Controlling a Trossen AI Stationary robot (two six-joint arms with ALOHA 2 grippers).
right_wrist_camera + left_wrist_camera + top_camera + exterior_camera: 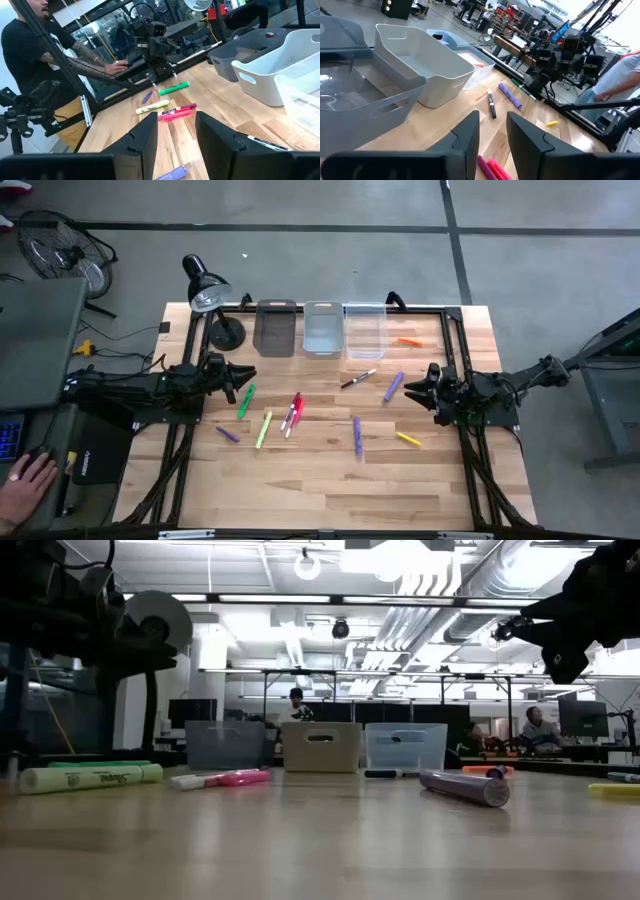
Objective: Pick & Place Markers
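Several markers lie flat and scattered on the wooden table: a green one (245, 400), a lime one (263, 428), red and pink ones (292, 412), a black-and-white one (358, 379), purple ones (393, 386) (357, 435), a yellow one (407, 439) and an orange one (410, 341). My left gripper (243, 376) hovers open above the table's left part, just far of the green marker; its wrist view shows the open fingers (492, 140) above the pink markers (492, 167). My right gripper (410, 391) hovers open at the right, next to the purple marker, and holds nothing (176, 137).
Three bins stand in a row at the far edge: dark grey (275, 330), pale blue (322, 330) and clear (365, 332). A black desk lamp (210, 295) stands at the far left corner. A dark frame runs around the table edges. A person's hand (25, 480) rests beyond the left edge.
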